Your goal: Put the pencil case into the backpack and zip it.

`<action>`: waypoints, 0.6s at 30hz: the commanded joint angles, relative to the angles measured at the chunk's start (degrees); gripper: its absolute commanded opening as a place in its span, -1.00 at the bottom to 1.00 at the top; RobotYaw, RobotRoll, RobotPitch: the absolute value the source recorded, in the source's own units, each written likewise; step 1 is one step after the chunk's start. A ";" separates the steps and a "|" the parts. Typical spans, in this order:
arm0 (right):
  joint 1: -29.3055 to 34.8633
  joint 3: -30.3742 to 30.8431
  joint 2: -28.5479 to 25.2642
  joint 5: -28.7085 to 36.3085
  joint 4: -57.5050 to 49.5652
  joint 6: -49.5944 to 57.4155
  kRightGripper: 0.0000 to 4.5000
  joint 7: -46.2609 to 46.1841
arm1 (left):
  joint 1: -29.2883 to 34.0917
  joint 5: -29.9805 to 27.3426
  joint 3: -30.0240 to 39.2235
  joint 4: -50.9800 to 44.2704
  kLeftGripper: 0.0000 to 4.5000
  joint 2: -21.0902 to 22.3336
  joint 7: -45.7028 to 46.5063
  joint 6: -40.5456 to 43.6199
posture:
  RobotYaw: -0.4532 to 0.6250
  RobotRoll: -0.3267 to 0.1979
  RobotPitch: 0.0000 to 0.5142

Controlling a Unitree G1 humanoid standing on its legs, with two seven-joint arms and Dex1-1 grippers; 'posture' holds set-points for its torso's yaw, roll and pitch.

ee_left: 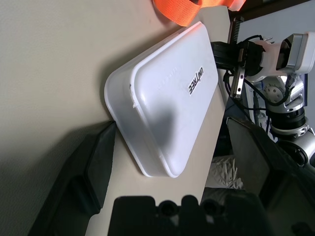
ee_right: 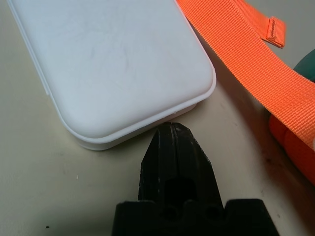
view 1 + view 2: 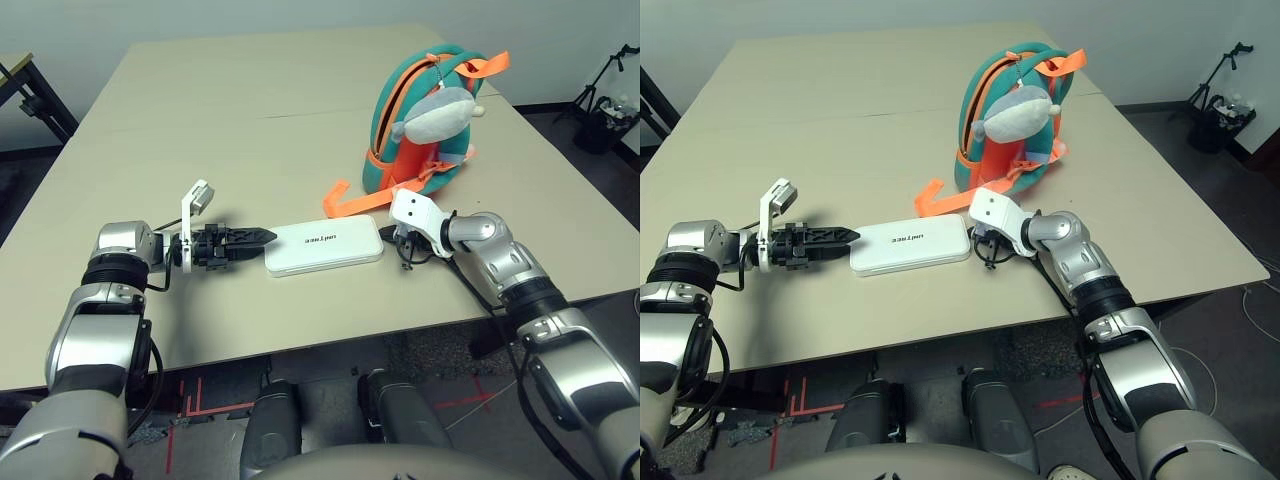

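The white pencil case point(image 3: 323, 245) lies flat on the tan table point(image 3: 230, 130), near its front edge and between my two grippers. My left gripper point(image 3: 262, 237) is open, and its fingers point(image 1: 98, 162) point at the case's left end point(image 1: 167, 98). My right gripper point(image 2: 170, 130) is shut with nothing in it; its tips touch the case's right end point(image 2: 108, 64). The teal and orange backpack point(image 3: 400, 150) stands upright behind the right gripper, with a grey-and-white plush animal point(image 3: 440, 110) hanging on its front. An orange strap point(image 3: 350, 200) trails from it toward the case.
The table's front edge point(image 3: 300, 350) runs just below both forearms. A seam point(image 3: 300, 113) crosses the tabletop behind the case. A black tripod and gear point(image 3: 605, 110) stand on the floor at the far right, and another table's frame point(image 3: 25, 95) at the far left.
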 commanded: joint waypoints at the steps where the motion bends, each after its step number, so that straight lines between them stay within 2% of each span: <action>1: -0.44 2.00 0.90 0.19 0.66 -0.73 -0.98 1.18 | 2.28 1.73 -2.99 0.03 1.00 -1.00 1.03 1.98 | -0.35 0.25 -0.68; 18: -0.99 3.29 2.61 0.58 -0.77 0.02 -0.98 2.59 | 2.61 1.55 -3.39 -1.70 1.00 1.55 2.18 4.37 | -0.31 0.25 -0.69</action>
